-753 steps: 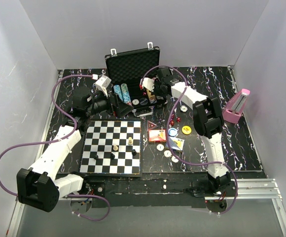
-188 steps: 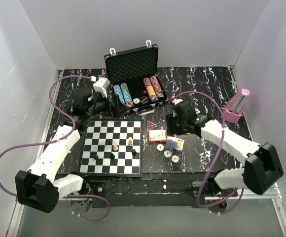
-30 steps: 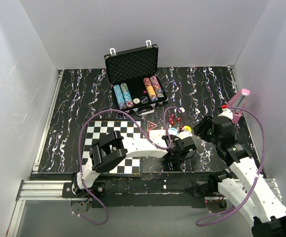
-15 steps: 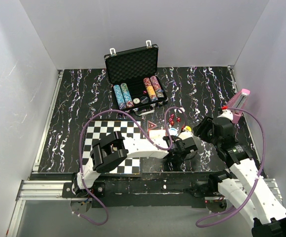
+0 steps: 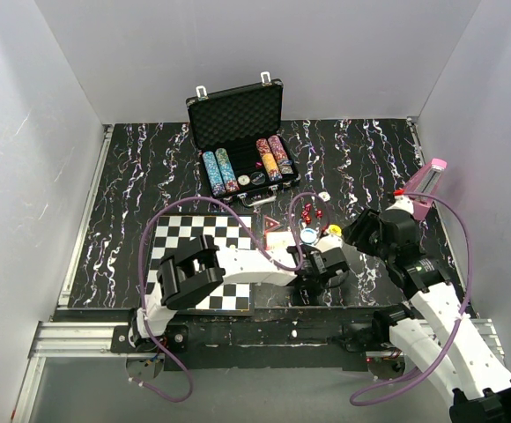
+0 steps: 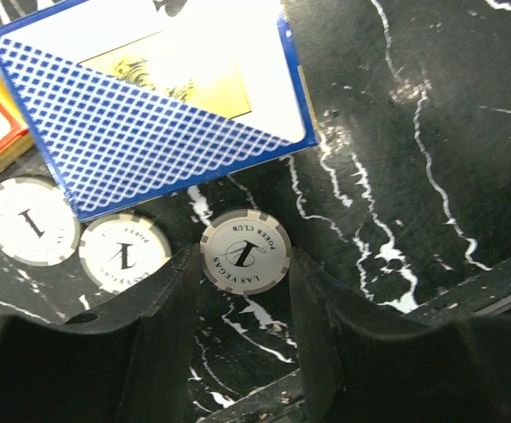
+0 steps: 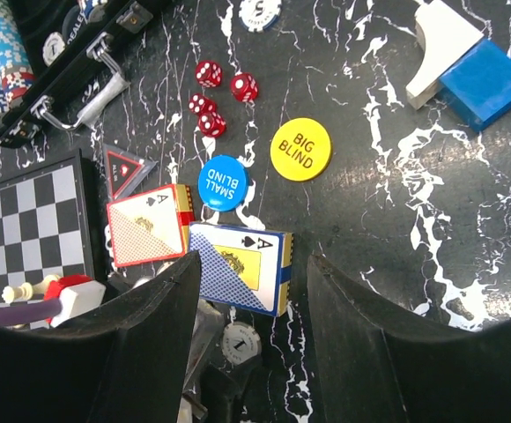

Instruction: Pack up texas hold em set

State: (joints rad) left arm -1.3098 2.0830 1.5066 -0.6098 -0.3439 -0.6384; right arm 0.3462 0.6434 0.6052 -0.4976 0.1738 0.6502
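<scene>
Black ribbed briefcase with silver latches (image 5: 238,113) stands open at upper centre of the top view, lid upright; multicoloured poker chip rows (image 5: 221,170) sit in its base. Remaining set pieces lie loose on the black marbled desk (image 5: 132,185), lower centre-right of that view, just right of the black-and-white chessboard (image 5: 196,236). Left arm reaches across the board to them. Left gripper (image 6: 245,264) is down at the desk; its jaws stand narrow, one on each side of a white-and-grey poker chip marked "1" (image 6: 245,248), which lies flat. Fingers (image 6: 163,326) are right at the chip's rim; cannot tell if they touch it. Two matching white chips (image 6: 32,220) lie to its left in the wrist view, and the blue-backed card deck (image 6: 150,106) just above. Right gripper (image 7: 254,264) hangs above the pile, jaws half open, holding nothing. Below it are the red-backed card deck (image 7: 148,225), the blue round "SMALL BLIND" button (image 7: 222,181), the yellow round "BIG BLIND" button (image 7: 300,149) and four red dice (image 7: 216,101).
</scene>
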